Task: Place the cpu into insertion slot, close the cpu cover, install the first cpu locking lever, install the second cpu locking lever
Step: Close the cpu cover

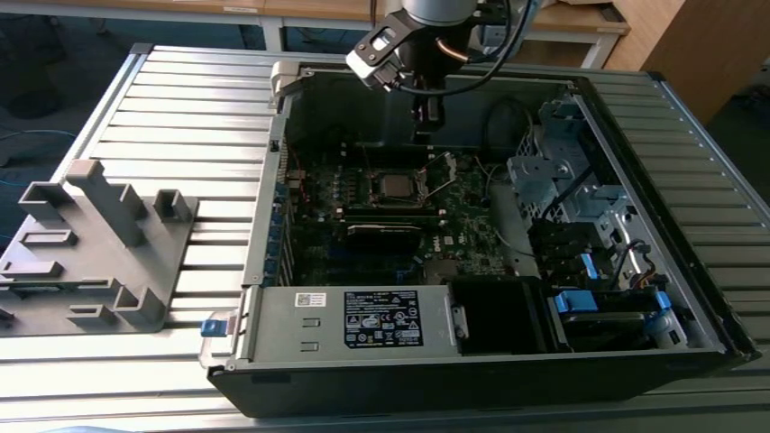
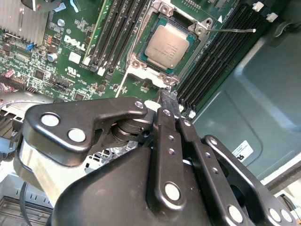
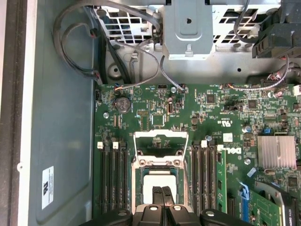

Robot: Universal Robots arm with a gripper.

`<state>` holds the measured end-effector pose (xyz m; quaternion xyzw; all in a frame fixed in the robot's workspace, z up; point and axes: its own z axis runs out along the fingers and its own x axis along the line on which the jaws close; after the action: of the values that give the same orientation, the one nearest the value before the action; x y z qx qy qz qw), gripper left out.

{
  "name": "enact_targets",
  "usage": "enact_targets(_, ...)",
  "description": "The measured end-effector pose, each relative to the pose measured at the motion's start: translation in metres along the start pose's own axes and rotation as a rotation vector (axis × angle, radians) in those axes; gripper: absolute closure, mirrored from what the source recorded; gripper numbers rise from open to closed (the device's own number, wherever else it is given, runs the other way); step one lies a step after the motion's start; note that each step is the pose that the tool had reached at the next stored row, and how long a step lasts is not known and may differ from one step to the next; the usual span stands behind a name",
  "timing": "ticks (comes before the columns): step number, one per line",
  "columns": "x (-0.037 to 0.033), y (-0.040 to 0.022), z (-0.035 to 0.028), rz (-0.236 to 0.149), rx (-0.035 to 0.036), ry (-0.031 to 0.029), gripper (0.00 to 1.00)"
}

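You are looking at the cpu sitting in the insertion slot, with memory slots flanking it. The claw is hanging above it, inside the computer case resting on the surface, with a fixture lying at the exterior view's left.

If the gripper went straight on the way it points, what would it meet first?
Probably the cpu: the gripper, jaws shut, points at it in both wrist views, though depth is unclear.
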<state>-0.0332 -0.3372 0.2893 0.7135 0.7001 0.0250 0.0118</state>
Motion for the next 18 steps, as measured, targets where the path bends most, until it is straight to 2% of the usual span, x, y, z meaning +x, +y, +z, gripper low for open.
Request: enact_targets(18, 0.0009, 0.0452, 0.0045, 0.000, 0.0002, -0.0001, 0.89)
